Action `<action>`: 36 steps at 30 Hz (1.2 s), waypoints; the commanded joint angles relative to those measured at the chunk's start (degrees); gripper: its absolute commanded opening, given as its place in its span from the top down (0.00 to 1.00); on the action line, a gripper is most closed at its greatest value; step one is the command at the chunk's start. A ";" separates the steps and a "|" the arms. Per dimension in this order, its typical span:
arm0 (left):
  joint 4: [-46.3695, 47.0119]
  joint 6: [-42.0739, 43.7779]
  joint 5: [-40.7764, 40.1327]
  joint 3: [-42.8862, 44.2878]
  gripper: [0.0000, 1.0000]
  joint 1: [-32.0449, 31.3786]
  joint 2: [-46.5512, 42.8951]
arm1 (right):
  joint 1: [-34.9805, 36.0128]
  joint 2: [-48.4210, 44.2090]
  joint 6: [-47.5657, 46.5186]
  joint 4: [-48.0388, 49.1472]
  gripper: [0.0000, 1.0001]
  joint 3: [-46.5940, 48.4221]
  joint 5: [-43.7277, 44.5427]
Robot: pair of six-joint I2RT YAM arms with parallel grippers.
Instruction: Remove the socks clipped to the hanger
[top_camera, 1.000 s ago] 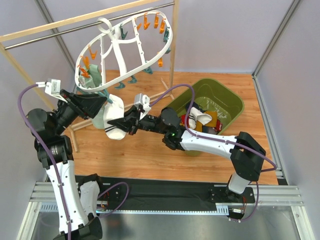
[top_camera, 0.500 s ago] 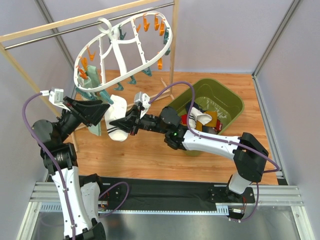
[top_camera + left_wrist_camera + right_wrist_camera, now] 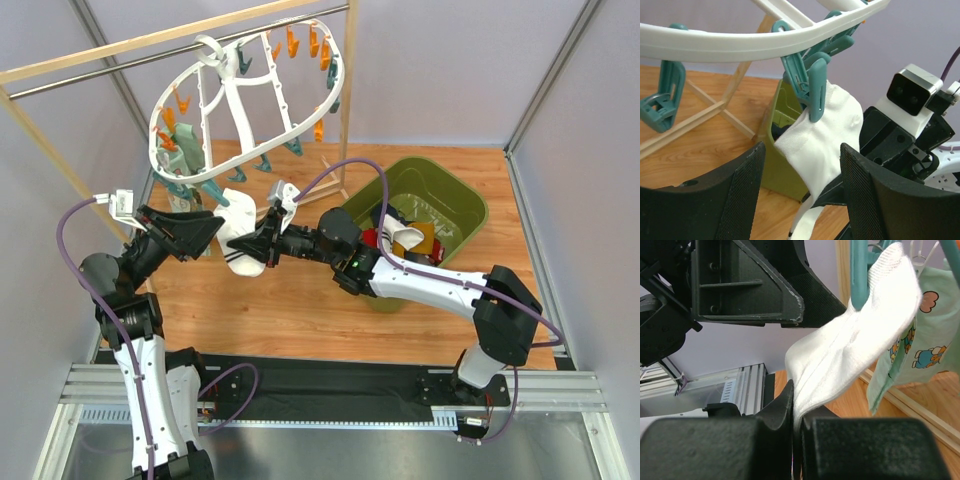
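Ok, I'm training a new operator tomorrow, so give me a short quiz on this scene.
1. True or false: the right claw is shut on the white sock.
2. The clip holding that sock is: A orange, B teal, C white?
3. What container holds the loose socks?
Key: 1 true; 2 B; 3 the green bin.
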 commanded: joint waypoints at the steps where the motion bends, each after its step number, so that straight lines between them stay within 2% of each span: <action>1: 1.93 1.45 0.72 -0.50 0.32 0.41 -0.91 | -0.13 -3.10 -1.28 -0.41 0.97 1.61 -2.65; 4: 7.00 -0.83 1.15 -2.25 0.32 0.41 0.40 | -0.40 -3.71 -1.19 -0.32 0.96 1.08 -4.06; 6: 11.40 -4.76 2.65 -3.31 0.32 0.41 1.63 | -0.49 -3.98 -1.19 -0.40 0.92 1.08 -4.50; 7: 21.34 -9.05 3.69 -4.79 0.32 0.50 2.85 | -0.49 -3.98 -1.11 -0.84 0.89 1.34 -4.76; 8: 21.44 -9.10 3.97 -5.59 0.32 0.41 3.48 | -0.49 -3.98 -1.11 -0.85 0.88 1.43 -4.76; 10: 30.70 -14.97 4.41 -7.35 0.33 0.06 5.23 | -0.57 -3.72 -1.02 -1.54 0.87 1.96 -4.85; 12: 34.35 -17.18 5.11 -7.62 0.33 -1.43 6.55 | -0.57 -3.45 -0.84 -1.90 0.87 2.40 -5.02; 15: 34.45 -16.48 4.59 -8.32 0.38 -3.19 7.44 | -0.57 -3.19 -0.67 -2.16 0.85 2.75 -5.29; 18: 34.28 -15.60 4.32 -8.68 0.55 -4.16 7.44 | -0.57 -2.92 -1.19 -3.74 0.78 3.54 -5.20; 19: 34.27 -15.25 4.32 -8.59 0.68 -4.34 7.52 | -0.57 -3.01 -1.45 -5.22 0.72 3.71 -5.12; 22: 32.00 -13.85 4.23 -8.07 0.87 -4.43 7.70 | -0.75 -3.54 -3.65 -11.98 0.61 5.91 -3.63; 24: 29.02 -11.21 4.06 -7.54 0.94 -4.43 8.14 | -0.75 -4.76 -5.14 -19.87 0.50 8.62 -0.65; 25: 28.74 -10.77 3.71 -7.27 0.96 -4.43 8.66 | -0.75 -5.29 -7.24 -22.27 0.43 9.51 0.59; 28: 29.00 -10.33 3.70 -7.01 1.00 -4.43 10.25 | -0.84 -7.49 -10.41 -30.09 0.34 12.40 5.07; 33: 31.10 -10.24 3.71 -6.92 1.00 -4.51 12.53 | -0.75 -6.89 -14.54 -45.36 0.30 22.59 7.62; 36: 33.82 -10.94 3.79 -6.92 1.00 -4.60 14.46 | -0.84 -5.83 -16.83 -49.00 0.30 28.23 6.76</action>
